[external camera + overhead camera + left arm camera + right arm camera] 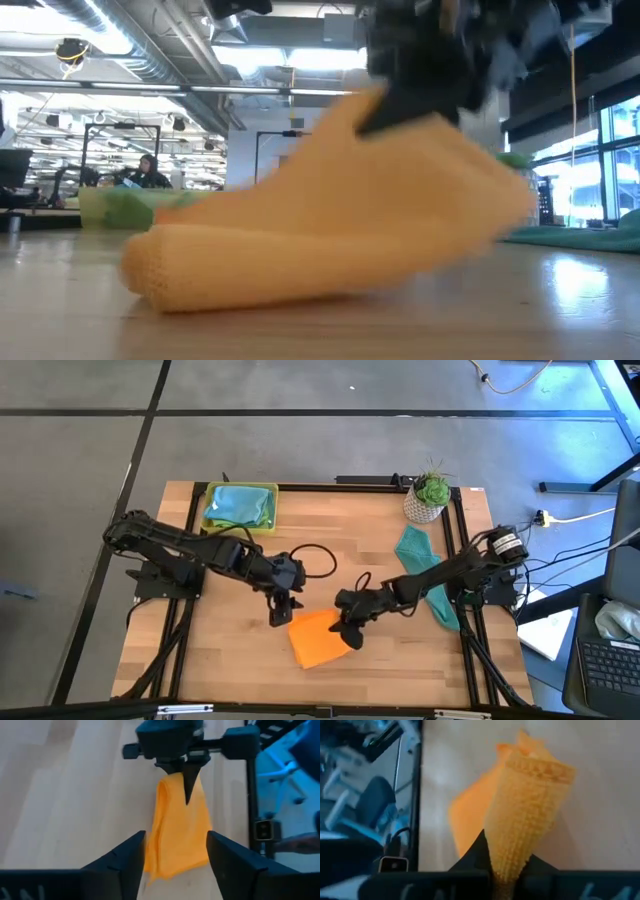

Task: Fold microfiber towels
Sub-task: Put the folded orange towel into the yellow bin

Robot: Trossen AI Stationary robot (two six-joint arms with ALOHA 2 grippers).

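Observation:
An orange microfiber towel (313, 641) lies near the table's front middle, partly folded. Its right side is raised in the low view (430, 170). My right gripper (350, 632) is shut on that side and shows at the far end of the towel in the left wrist view (185, 775). My left gripper (175, 862) stands open well above the towel's left end (293, 624), touching nothing. A teal towel (423, 570) lies at the right, short of the table's right edge. My right gripper pinches the orange towel's right edge (512, 855) between its two fingers, on a bunched fold of more than one layer. The fingers come from the table's right, slanting down. That side is lifted, while the towel's left part (200, 265) rests on the table.
A yellow-green tray (212, 493) with light blue cloth (240, 505) in it stands at the back left. A potted plant (430, 495) stands at the back right. Bare wood lies in the middle behind the towel.

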